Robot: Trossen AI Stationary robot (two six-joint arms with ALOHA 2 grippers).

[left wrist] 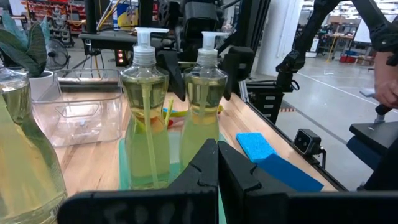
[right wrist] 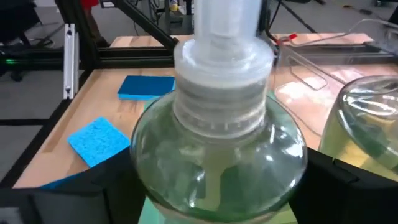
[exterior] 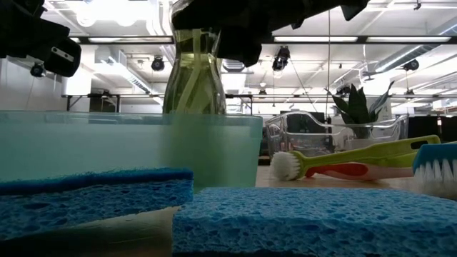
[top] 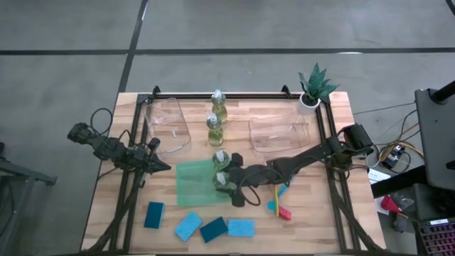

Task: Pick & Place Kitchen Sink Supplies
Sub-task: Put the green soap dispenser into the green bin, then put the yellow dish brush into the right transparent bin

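Soap bottles, four: we are counting two in the green bin (top: 195, 183) at the bench's middle, the front one (top: 221, 180) standing between the spread fingers of the right gripper (top: 226, 180), which straddle it without visibly clamping; its neighbour (top: 220, 158) stands just behind. Two more (top: 215, 119) are waiting in a row toward the bench's far edge.

Sponges, four (top: 201, 227): lying along the near edge, untouched.

Brushes (top: 278, 202): lying right of the green bin, untouched.

Left gripper (top: 158, 166): parked closed and empty at the green bin's left edge.

Clear bins (top: 279, 133): both empty. We are judging the task roughly a quarter done.
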